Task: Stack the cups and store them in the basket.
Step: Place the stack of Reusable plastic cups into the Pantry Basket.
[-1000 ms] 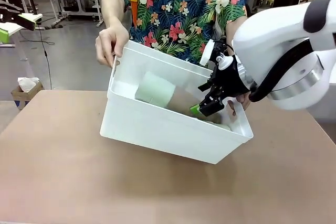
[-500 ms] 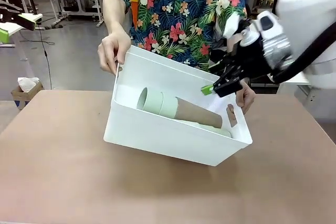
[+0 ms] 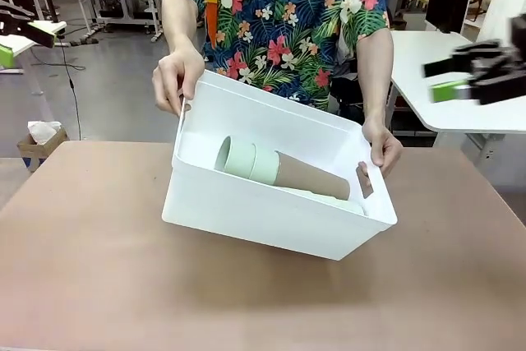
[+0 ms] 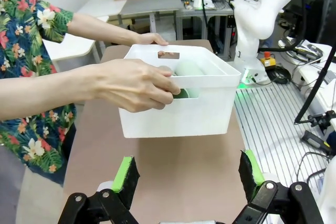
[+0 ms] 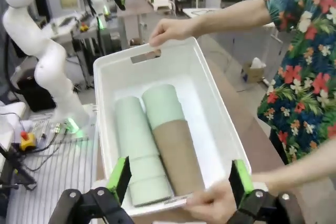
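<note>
We are pulling our right pincer (image 3: 460, 80) out of the basket (image 3: 246, 203), empty and apart now; the cups (image 5: 157, 140) are lying stacked inside, while the person's hands (image 3: 177, 76) are tilting it above the surface (image 3: 82, 269).

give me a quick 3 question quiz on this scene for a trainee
1. True or false: the basket sits flat on the table.
2. Which colour is the outer cup of the stack next to the all-green stack? A) taupe-brown B) white C) red
3. Fill in: the basket is held at both ends by the person's ____.

Key
1. False: it is tilted, its left end raised.
2. A
3. Hands, at the slot handles. Both the right gripper and the left gripper are open and empty.
</note>
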You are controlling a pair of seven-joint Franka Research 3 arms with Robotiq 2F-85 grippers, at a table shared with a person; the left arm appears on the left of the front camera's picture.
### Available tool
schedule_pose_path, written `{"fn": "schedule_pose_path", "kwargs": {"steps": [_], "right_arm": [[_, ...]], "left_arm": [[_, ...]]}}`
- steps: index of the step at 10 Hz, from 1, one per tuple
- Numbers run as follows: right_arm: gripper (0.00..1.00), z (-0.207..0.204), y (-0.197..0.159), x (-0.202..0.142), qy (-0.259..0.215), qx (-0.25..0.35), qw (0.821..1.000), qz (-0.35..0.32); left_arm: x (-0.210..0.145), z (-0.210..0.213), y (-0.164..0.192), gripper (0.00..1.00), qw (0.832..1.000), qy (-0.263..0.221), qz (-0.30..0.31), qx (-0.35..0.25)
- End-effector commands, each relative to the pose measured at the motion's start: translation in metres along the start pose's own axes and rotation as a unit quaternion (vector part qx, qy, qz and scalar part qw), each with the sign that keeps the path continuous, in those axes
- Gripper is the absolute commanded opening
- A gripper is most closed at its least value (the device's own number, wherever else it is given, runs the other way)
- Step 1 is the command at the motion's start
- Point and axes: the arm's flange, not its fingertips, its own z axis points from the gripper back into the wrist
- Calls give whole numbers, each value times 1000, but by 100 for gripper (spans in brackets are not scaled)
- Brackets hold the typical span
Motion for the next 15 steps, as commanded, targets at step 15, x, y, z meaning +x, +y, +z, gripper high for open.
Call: {"fn": "schedule_pose_path", "kwargs": {"steps": [15], "right_arm": [[100, 97, -11, -50, -59, -2, 998, 2]], "left_arm": [[4, 0, -1, 100, 1000, -2, 3, -3]]}}
